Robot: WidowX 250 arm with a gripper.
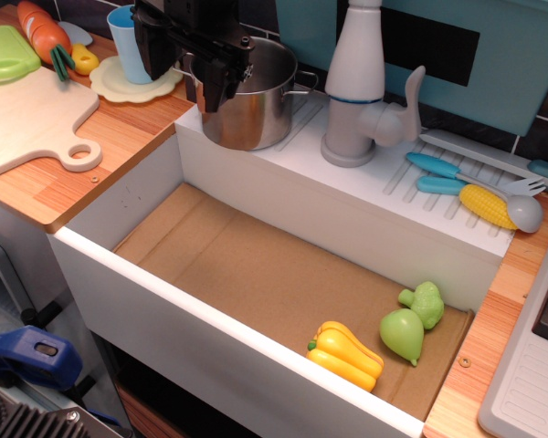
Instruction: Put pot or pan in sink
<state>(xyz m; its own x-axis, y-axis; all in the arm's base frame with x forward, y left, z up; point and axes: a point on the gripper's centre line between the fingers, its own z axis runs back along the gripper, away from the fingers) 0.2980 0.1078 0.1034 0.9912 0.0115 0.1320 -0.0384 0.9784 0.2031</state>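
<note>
Observation view. The black tool (215, 68) hangs over the near-left rim of the stainless-steel pot (256, 100); its jaws are parted, not closed on the rim. The pot stands upright on the white ribbed drainboard (438, 196) behind the sink (210, 319), just left of the grey faucet (361, 91). On the sink's brown floor, toward its right end, lie a yellow bell pepper (345, 354), a green pear (403, 334) and a broccoli floret (426, 302). At the tabletop's far-left corner stands a blue cup (128, 41).
</note>
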